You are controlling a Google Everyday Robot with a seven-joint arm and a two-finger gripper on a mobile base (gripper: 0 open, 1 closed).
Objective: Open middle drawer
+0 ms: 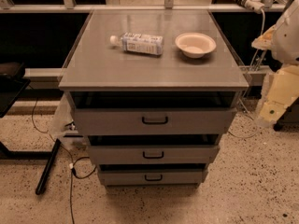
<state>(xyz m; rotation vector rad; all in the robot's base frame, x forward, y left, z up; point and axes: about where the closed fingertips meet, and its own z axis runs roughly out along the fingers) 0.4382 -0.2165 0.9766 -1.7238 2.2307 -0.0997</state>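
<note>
The grey metal cabinet (154, 73) has three stacked drawers. The middle drawer (187, 154) has a medium-height flat front with a small black handle (153, 155) at its centre, and a dark gap shows above its front. The taller top drawer (196, 121) is above it and the narrowest bottom drawer (177, 176) is below. My gripper (274, 101) hangs at the right edge of the view, pale and blurred, to the right of the cabinet higher than its top and apart from every handle. It holds nothing that I can see.
A plastic bottle (138, 43) lies on its side on the cabinet top, with a white bowl (195, 44) to its right. A black pole (47, 167) and cables (74, 169) lie on the speckled floor at the left. A dark table (9, 85) stands far left.
</note>
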